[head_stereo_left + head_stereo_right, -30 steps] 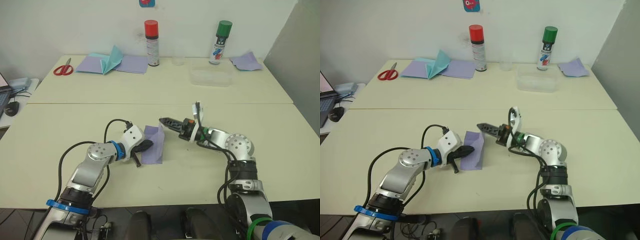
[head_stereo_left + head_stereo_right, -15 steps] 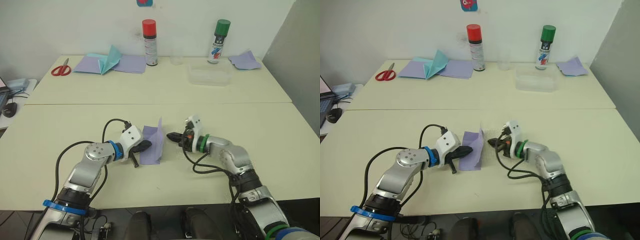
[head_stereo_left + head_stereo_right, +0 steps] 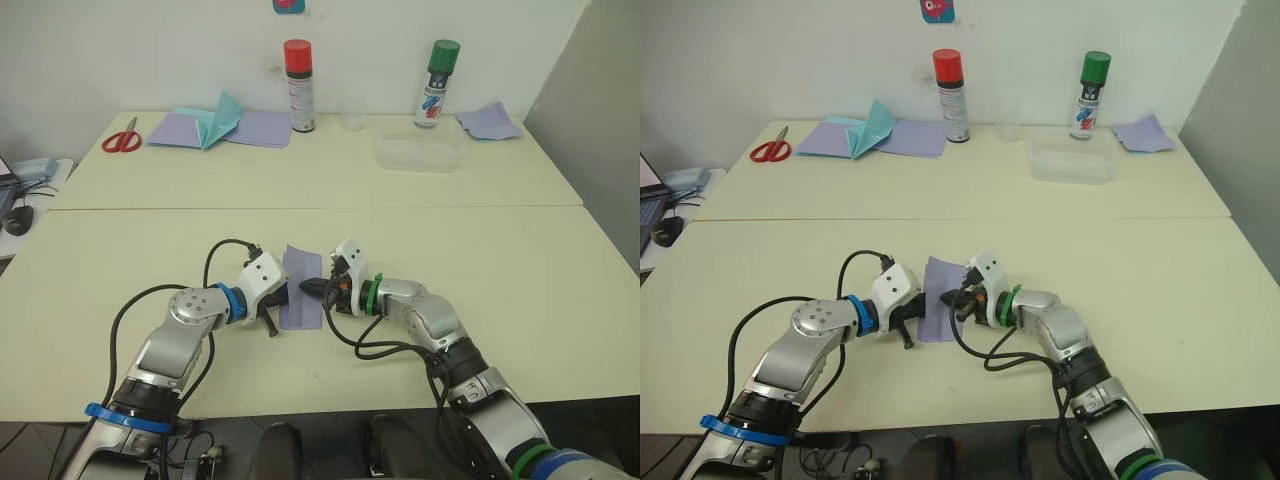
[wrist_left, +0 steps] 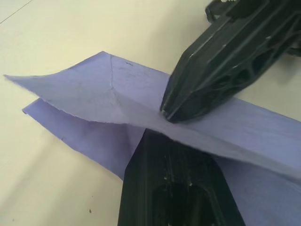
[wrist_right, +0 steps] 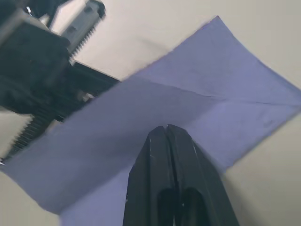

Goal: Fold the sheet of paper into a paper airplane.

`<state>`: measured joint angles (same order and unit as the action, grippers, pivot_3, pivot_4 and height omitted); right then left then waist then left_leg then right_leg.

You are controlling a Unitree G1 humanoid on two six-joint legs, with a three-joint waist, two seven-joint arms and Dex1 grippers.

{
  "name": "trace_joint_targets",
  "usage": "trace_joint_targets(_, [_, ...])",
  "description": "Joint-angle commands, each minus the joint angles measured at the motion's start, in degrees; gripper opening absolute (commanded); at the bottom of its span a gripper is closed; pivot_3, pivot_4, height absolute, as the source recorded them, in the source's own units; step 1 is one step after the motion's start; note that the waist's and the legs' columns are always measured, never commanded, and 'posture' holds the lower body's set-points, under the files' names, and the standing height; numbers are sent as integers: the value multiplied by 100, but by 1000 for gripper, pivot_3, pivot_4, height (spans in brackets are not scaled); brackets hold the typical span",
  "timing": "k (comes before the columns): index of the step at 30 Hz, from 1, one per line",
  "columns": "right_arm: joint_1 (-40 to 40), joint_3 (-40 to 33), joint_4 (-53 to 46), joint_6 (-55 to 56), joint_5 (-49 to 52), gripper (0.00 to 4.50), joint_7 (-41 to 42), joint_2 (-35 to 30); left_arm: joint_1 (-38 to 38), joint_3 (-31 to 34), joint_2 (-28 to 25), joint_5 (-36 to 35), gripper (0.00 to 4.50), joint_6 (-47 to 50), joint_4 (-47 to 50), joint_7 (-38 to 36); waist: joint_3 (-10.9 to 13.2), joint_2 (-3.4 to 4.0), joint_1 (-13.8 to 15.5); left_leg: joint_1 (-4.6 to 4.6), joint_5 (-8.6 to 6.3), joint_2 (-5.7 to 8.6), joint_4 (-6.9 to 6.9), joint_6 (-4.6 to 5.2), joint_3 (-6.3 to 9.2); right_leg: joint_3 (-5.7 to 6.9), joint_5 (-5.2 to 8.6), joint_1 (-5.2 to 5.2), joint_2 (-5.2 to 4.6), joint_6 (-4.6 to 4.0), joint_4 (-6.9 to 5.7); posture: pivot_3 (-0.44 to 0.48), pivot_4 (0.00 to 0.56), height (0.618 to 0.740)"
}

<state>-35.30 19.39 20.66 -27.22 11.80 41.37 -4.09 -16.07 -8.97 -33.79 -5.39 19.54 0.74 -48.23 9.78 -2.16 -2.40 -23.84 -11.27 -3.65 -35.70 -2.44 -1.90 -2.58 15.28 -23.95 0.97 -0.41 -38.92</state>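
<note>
text: none legible | spray can (image 3: 298,84) labels: unreadable

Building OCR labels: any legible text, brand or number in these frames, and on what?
None readable.
Red-capped can: label print too small.
Green-capped can: label graphics, blurred.
Wall sticker: cut off, no legible words.
Sheet of paper: creases, no text.

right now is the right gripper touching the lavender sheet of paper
Touching. The left wrist view shows the right gripper with its shut tip pressed down onto the top flap of the sheet of paper, with no gap between them.
</note>
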Motion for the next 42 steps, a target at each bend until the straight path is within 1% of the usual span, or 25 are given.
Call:
trace_joint_targets(1, [-4,164,146,184,-254,31,97,18,333,-8,-228,29,0,372,-54,-90,-1,1,-25,1,0,-2,0,0,0,-1,1,0,0,-1,0,0,150,740])
trace_joint_targets(5, [26,187,199,283,-355,31,184,81,640,357,-480,-177,0,479,170,-108,-1,1,-91,4,0,-7,3,0,2,0,2,-1,1,-4,-5,0,150,740])
trace_joint_targets(11, [4,226,382,427,-550,31,204,152,763,1301,-813,-835,0,578,416,-207,0,1,-108,5,0,-12,10,0,6,4,6,-7,1,-10,-7,0,150,740])
trace_joint_targets(16, [-52,267,472,533,-694,31,277,168,598,1596,-786,-1354,0,752,840,-343,1,-1,-98,2,0,-9,8,0,4,6,5,-9,0,-10,-7,0,150,740])
trace_joint_targets(21, [-116,172,579,553,-738,31,271,206,103,1756,-555,-1827,0,1130,898,-132,2,-5,-101,2,0,-9,7,0,4,6,4,-8,1,-7,-8,0,150,740])
trace_joint_targets(24, [-118,153,598,548,-747,31,259,228,15,1661,-388,-1972,0,1245,959,-100,2,-6,-113,3,0,-10,7,0,4,4,3,-8,5,-6,-9,0,150,740])
trace_joint_targets(28, [-98,159,557,524,-748,31,261,245,37,1365,-232,-1891,0,1223,995,-44,2,-6,-121,2,0,-9,7,0,4,3,3,-8,6,-6,-10,0,150,740])
trace_joint_targets(35, [-143,148,611,540,-763,31,254,302,49,630,-152,-1165,0,963,601,188,1,-6,-122,3,1,-8,5,0,5,1,2,-7,6,-5,-10,0,150,740])
trace_joint_targets(42, [-123,141,545,493,-760,31,255,314,207,320,-183,-744,0,769,113,155,1,-7,-124,3,1,-10,7,0,6,1,3,-7,9,-7,-11,0,150,740])
